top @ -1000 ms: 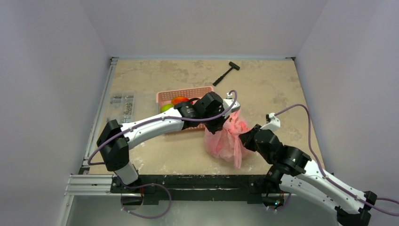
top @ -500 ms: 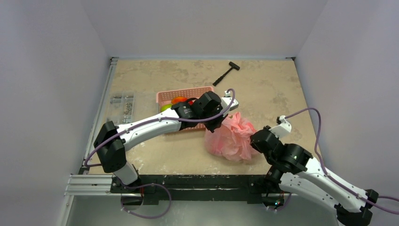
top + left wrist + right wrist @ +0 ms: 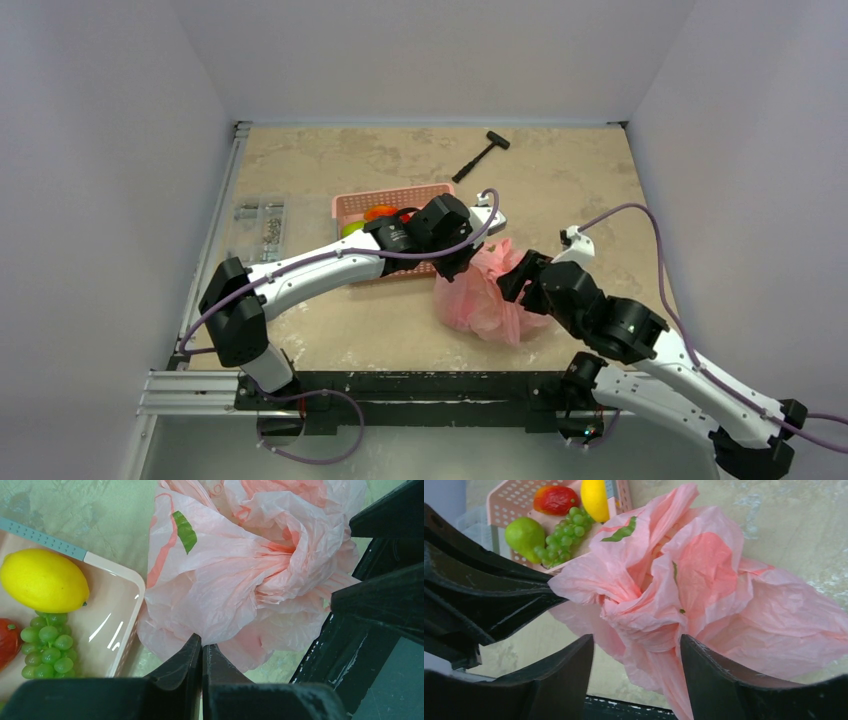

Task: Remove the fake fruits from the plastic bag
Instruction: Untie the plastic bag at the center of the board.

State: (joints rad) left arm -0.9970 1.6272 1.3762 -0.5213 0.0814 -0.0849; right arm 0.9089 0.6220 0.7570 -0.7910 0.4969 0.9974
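The crumpled pink plastic bag [image 3: 482, 297] [image 3: 250, 565] [image 3: 724, 595] lies on the table right of the pink basket [image 3: 345, 205]. My left gripper [image 3: 202, 643] [image 3: 460, 268] is shut, pinching the bag's upper left edge. At the bag's right side my right gripper [image 3: 636, 641] [image 3: 510, 283] stands open, with a hanging fold of the bag between its fingers. In the basket lie a yellow oval fruit [image 3: 44, 580] [image 3: 595, 499] and a red fruit [image 3: 555, 499]. The bag's folds hide whatever is inside it.
The basket also holds a green pear [image 3: 524, 532] and a green grape bunch [image 3: 47, 645] [image 3: 566, 532]. A black hammer [image 3: 480, 155] lies at the back. A clear box of small parts [image 3: 260, 222] sits at the left. The metal rail [image 3: 400, 382] runs along the near edge.
My right gripper has opened and let go of the bag, after swinging right it has come back against the bag. The left gripper has kept its pinch and hardly moved.
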